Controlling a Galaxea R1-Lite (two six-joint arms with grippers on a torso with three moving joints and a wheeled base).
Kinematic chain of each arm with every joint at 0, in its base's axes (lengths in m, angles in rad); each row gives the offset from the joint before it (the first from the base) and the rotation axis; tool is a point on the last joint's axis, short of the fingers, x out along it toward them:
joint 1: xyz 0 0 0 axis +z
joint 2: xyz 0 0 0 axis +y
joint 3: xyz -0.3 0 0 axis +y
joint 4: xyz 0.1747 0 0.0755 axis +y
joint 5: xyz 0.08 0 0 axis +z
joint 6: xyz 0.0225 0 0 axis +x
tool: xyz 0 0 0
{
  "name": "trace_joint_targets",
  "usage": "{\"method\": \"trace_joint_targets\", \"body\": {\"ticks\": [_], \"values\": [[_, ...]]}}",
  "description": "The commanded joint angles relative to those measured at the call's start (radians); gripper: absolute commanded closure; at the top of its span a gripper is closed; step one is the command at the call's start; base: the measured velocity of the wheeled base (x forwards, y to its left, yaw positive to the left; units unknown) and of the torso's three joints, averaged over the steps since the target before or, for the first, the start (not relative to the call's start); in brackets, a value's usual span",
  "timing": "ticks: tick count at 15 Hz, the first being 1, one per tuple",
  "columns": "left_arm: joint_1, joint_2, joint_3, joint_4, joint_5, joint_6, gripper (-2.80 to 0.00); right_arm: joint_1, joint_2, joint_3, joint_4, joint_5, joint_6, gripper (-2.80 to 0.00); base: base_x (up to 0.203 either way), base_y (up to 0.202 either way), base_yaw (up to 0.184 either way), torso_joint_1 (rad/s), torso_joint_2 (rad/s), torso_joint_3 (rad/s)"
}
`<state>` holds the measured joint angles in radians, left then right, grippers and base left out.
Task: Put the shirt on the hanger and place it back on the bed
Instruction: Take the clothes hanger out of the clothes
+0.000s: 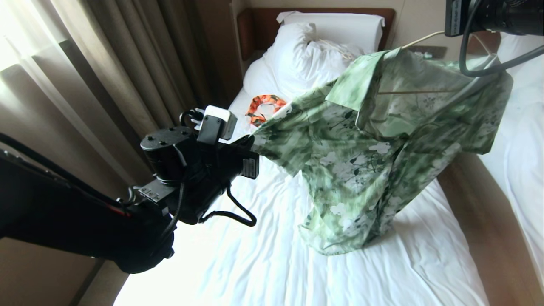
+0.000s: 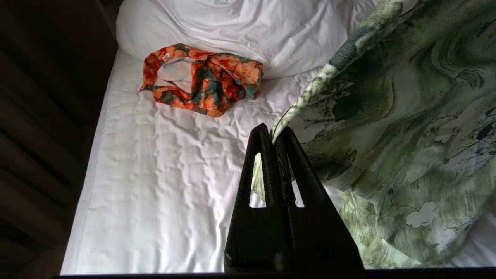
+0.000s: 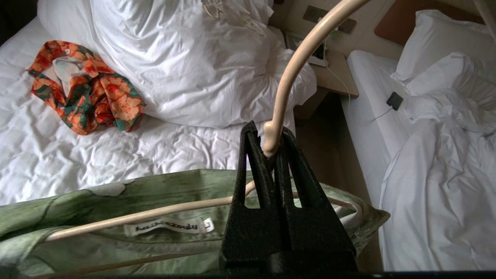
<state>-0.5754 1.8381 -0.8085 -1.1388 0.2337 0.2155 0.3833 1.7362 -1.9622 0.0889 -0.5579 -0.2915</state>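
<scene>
The light green flowered shirt (image 1: 361, 161) hangs in the air over the bed (image 1: 276, 255), draped on the cream hanger (image 1: 420, 40). My left gripper (image 1: 250, 142) is at the shirt's left end, shut on the edge of its sleeve. The left wrist view shows its tips (image 2: 273, 133) pinching the edge of the sleeve (image 2: 407, 116). My right gripper (image 3: 267, 135) is shut on the neck of the hanger (image 3: 294, 69), just above the collar and label of the shirt (image 3: 116, 201). The right arm (image 1: 488, 17) shows at the top right of the head view.
A small orange-and-green garment (image 1: 265, 108) lies on the sheet near the bunched white duvet (image 1: 306, 55). Curtains (image 1: 106, 63) hang to the left. A second white bed (image 1: 522, 148) stands to the right across a wooden gap (image 1: 480, 221), with a nightstand (image 3: 333, 73) between the beds.
</scene>
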Motion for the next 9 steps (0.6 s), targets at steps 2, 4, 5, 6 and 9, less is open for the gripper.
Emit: {"method": "trace_joint_targets", "body": {"ticks": [2, 4, 5, 6, 9], "values": [[0.045, -0.016, -0.004, -0.002, -0.022, 0.000, 0.00, -0.019, 0.005, -0.003, -0.041, -0.002, -0.033, 0.00, 0.000, 0.000, 0.000, 0.000, 0.00, 0.000], [0.042, -0.038, 0.001, -0.003, -0.037, -0.004, 0.00, -0.020, 0.008, -0.003, -0.052, -0.002, -0.038, 0.00, 0.000, 0.000, 0.000, 0.000, 0.00, 0.000], [0.041, -0.052, 0.010, -0.003, -0.049, -0.007, 0.00, -0.020, 0.010, -0.003, -0.055, -0.002, -0.040, 0.00, 0.000, 0.000, 0.000, 0.000, 0.00, 0.000], [0.041, -0.067, 0.033, -0.003, -0.088, -0.008, 0.00, -0.020, 0.014, -0.006, -0.055, -0.002, -0.041, 0.00, 0.000, 0.000, 0.000, 0.000, 0.00, 0.000], [0.036, -0.097, 0.066, -0.004, -0.140, -0.008, 0.00, -0.021, 0.017, -0.007, -0.055, -0.003, -0.040, 0.00, 0.000, 0.000, 0.000, 0.000, 0.00, 0.000]]}}
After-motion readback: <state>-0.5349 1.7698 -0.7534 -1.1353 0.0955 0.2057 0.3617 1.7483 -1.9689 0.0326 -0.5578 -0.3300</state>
